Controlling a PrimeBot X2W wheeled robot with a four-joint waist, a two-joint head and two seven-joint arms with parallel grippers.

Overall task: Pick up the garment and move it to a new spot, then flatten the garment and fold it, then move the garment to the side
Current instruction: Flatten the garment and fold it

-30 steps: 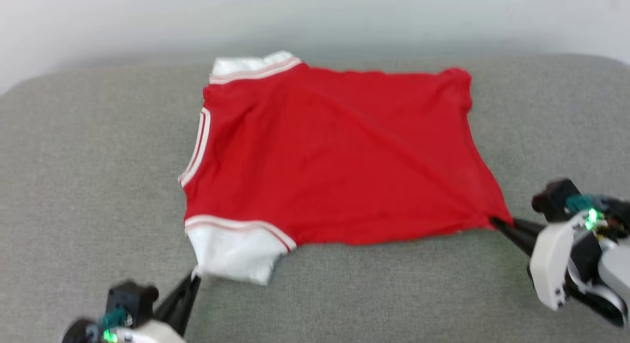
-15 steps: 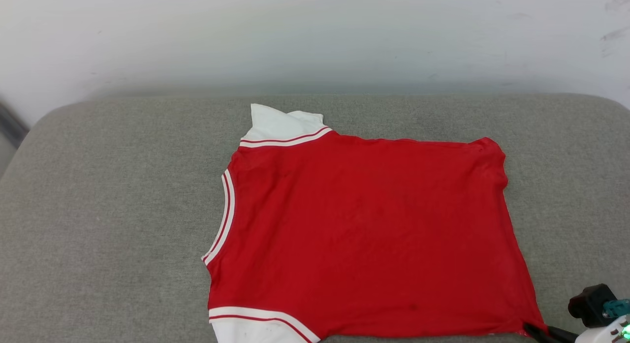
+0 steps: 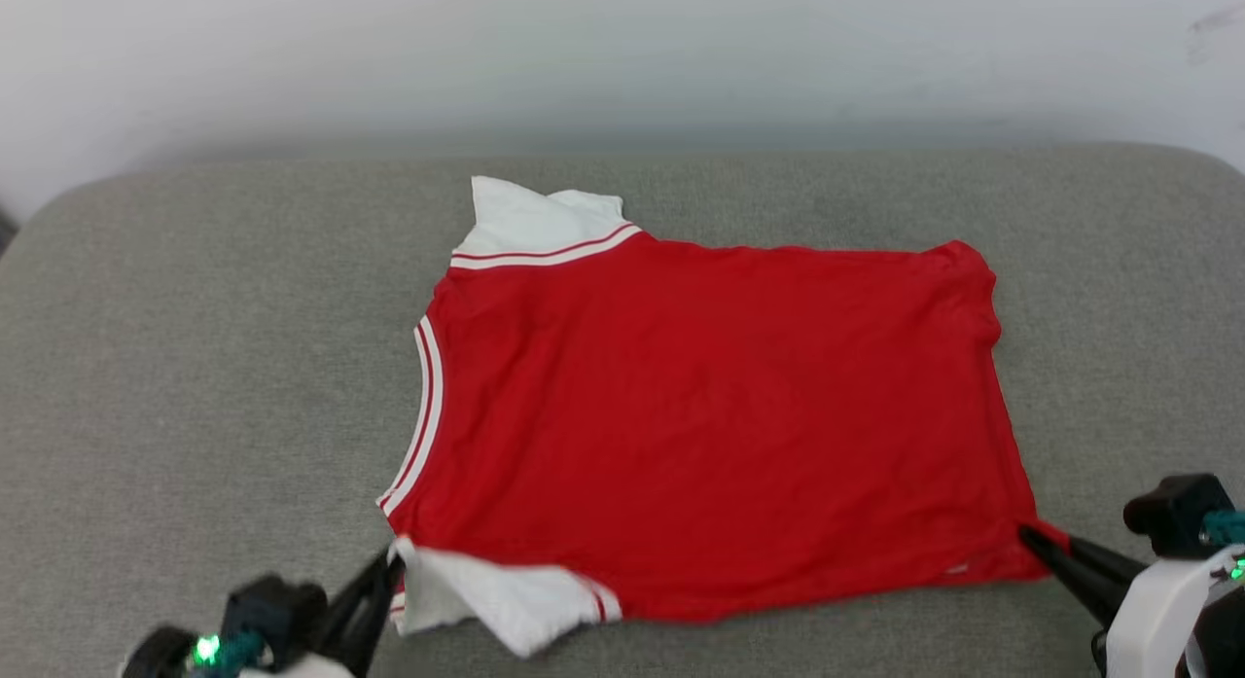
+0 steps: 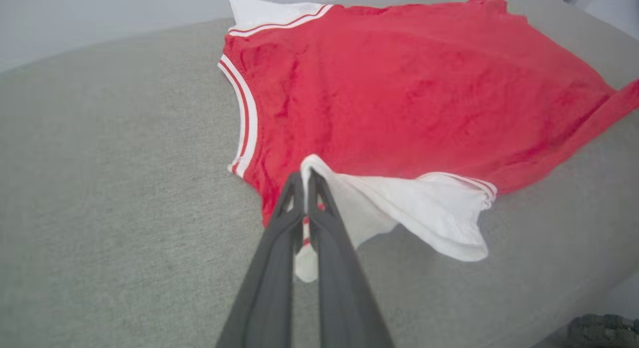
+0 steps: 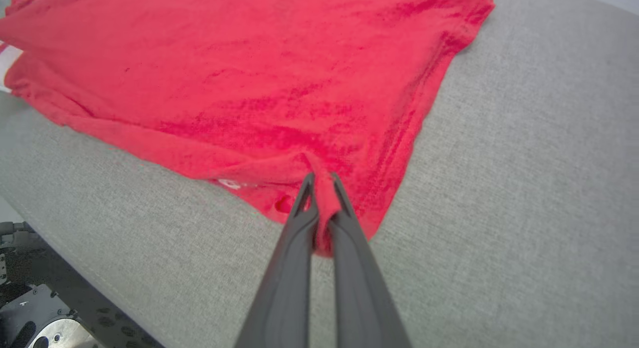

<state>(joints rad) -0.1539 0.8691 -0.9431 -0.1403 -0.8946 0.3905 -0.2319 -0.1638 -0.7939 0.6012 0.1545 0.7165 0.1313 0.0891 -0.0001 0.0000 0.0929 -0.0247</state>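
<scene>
Garment (image 3: 710, 415) lies spread on grey cushion (image 3: 195, 367), mid-frame in head view, plain red side up; no print visible. Neck trim (image 3: 425, 415) sits at its 9 o'clock, hem at 3, far sleeve (image 3: 530, 221) at 11, near sleeve (image 3: 496, 595) at 7.

Left jaws are clenched on the near sleeve's edge w/ a bit of white cloth bunched btwn them. The sleeve is lifted & flopped over, free end sagging. Right jaws are clenched on the near hem corner (image 3: 1021, 552), approx 4 o'clock, w/ a small red tuft pinched & the cloth tented a little around it.

Handling, my read: thin knit, v. light, limp, no stiffness. It'll drape, stretch & drag on the cushion's weave rather than slide. Not fragile, not slippery. Pinching one layer risks the under layer lagging, so take both layers at hem corners, shoulder seams or trim bands, where fabric's thicker. Sleeve edge is a weak hold for shifting the body; prob. just pulls the sleeve out. Body looks near flat, but the near sleeve needs laying out before any fold.
</scene>
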